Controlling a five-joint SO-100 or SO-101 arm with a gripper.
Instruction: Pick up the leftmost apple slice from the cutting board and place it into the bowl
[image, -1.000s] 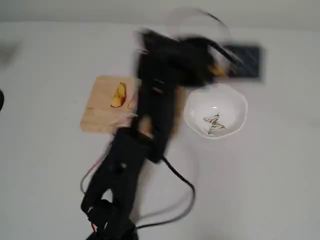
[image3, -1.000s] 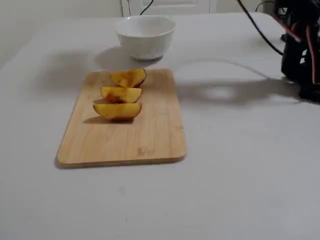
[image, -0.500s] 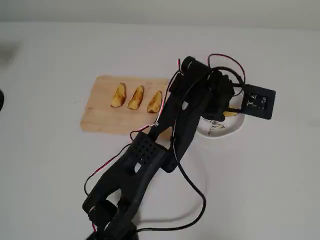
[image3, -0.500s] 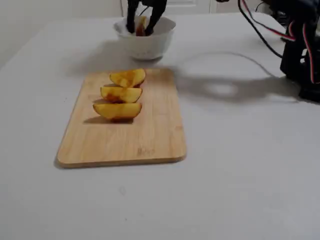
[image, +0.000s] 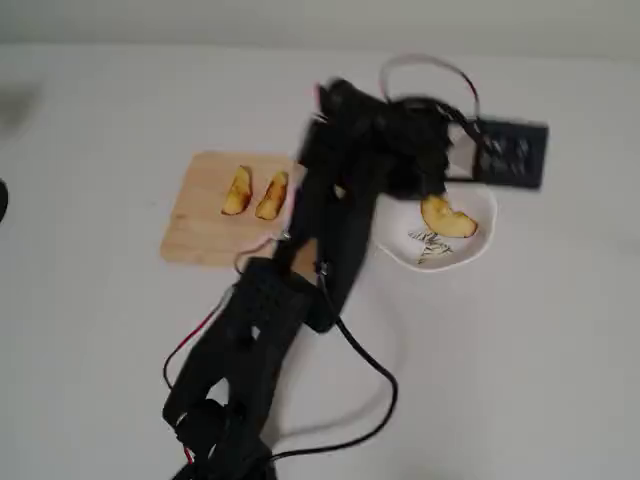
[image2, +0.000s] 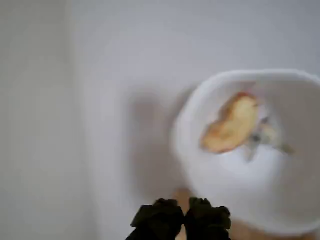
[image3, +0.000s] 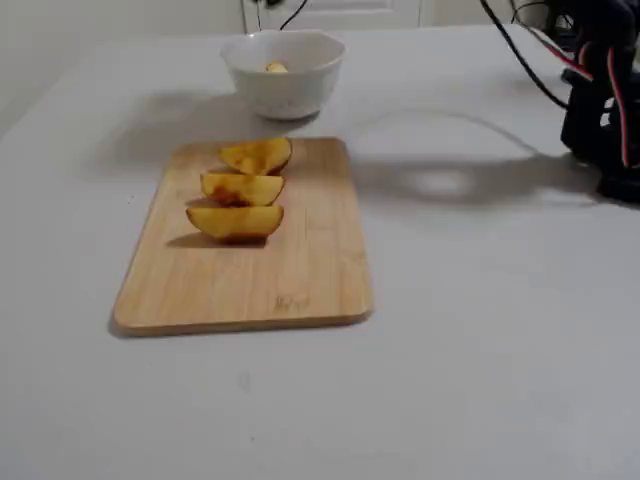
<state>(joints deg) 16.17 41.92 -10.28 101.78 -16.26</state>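
The broad apple wedge with browned patches and a red skin edge lies inside the white scalloped bowl. It also shows in the wrist view, and only its top shows in the fixed view. My gripper hangs blurred above the bowl's far rim. In the wrist view the gripper is shut and empty. Three slimmer slices lie in a row on the wooden cutting board. The overhead view shows two of them; my arm hides the third.
A black box with red and white wires sits on my arm in the overhead view. Black cables trail over the table by the arm's base. The arm's base and wiring stand at the right edge of the fixed view.
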